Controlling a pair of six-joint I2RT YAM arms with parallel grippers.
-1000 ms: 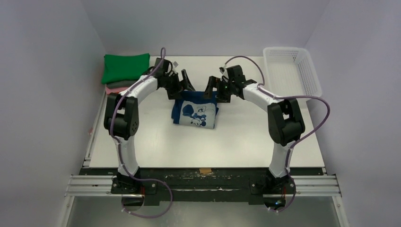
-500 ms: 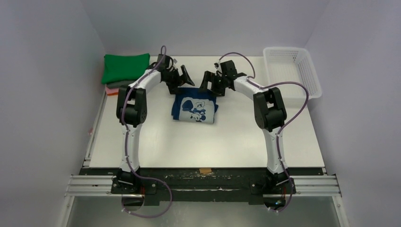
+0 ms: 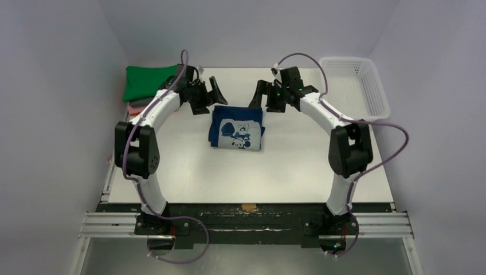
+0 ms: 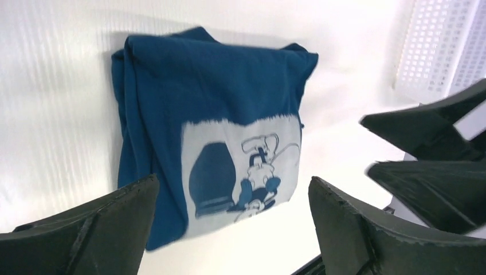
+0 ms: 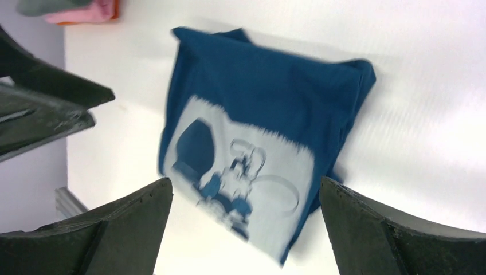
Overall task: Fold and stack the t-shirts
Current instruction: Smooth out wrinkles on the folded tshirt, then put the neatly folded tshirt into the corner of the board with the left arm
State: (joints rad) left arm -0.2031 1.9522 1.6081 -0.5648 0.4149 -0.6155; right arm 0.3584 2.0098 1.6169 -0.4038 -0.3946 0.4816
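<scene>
The navy blue t-shirt [image 3: 237, 128] lies folded into a small rectangle mid-table, white print up. It also shows in the left wrist view [image 4: 212, 132] and the right wrist view [image 5: 258, 132]. My left gripper [image 3: 216, 97] is open and empty, just off the shirt's far left corner. My right gripper [image 3: 257, 100] is open and empty, just off its far right corner. Neither touches the cloth. A folded green t-shirt [image 3: 146, 81] tops a stack at the far left, with grey [image 3: 141, 102] and pink-orange [image 3: 135, 109] tees under it.
A white plastic mesh basket [image 3: 353, 85] stands at the far right corner. The enclosure walls close in on the left, back and right. The stack sits against the left wall.
Both grippers have risen a little and drawn back from the shirt's far edge, open throughout. The folded navy shirt has stayed in place.
</scene>
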